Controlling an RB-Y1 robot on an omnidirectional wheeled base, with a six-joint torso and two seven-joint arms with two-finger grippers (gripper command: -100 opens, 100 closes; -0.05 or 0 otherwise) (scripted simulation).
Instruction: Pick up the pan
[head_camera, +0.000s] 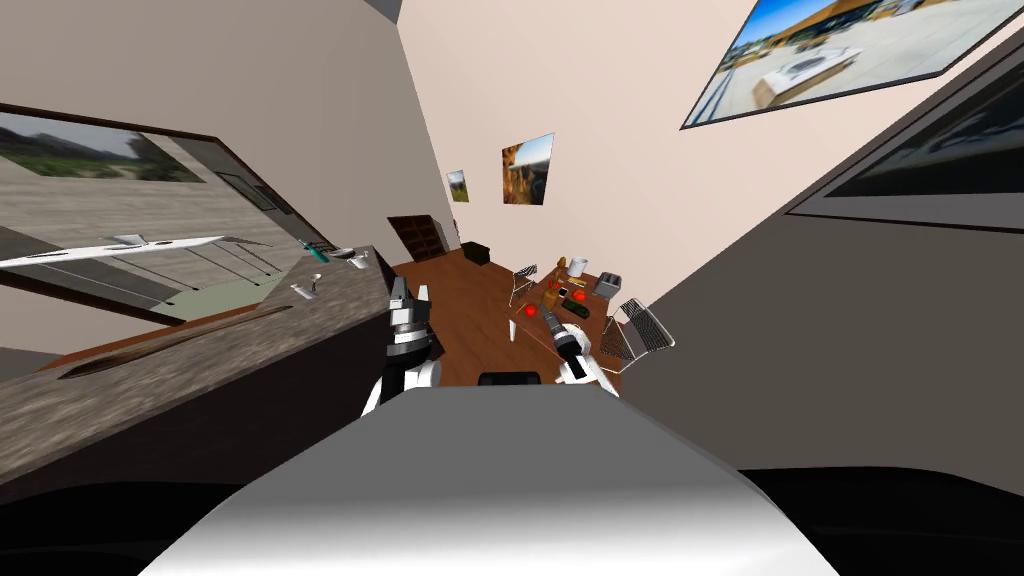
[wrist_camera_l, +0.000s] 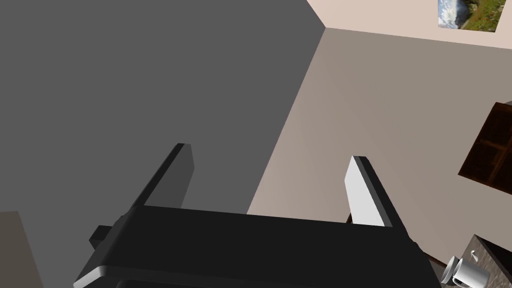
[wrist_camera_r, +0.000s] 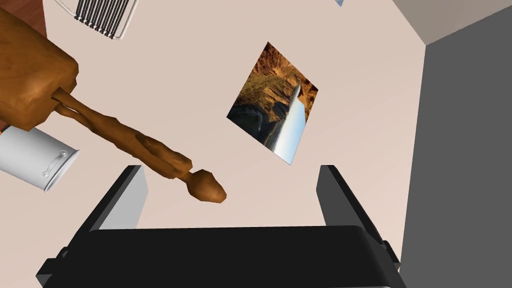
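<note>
The counter (head_camera: 200, 350) is running along my left side, and the table (head_camera: 590, 318) is standing ahead to my right, crowded with small things. A bottle-like thing (brown all over, body and neck alike) is standing on that table, directly in front of the right gripper (wrist_camera_r: 232, 167) and well apart from the left one. A white pot (wrist_camera_r: 35, 160) is sitting just beside the brown thing's body.

The brown thing's neck (wrist_camera_r: 125, 135) is giving the long axis. It is running from the body back toward the right gripper and slanting across the gap between the fingers rather than lining up with them. Its knobbed end (wrist_camera_r: 207, 186) is showing between the two fingers, closer to one than the other. I cannot tell whether it is already inside their reach or just beyond the tips.

The right gripper's jaws are standing wide and holding nothing. The left gripper (wrist_camera_l: 270, 152) is hanging by the counter's edge, its jaws also wide and empty.

The right arm is the nearer one, so the grasp looks like its job. It probably needs a small turn of the wrist to square the fingers across the neck.
</note>
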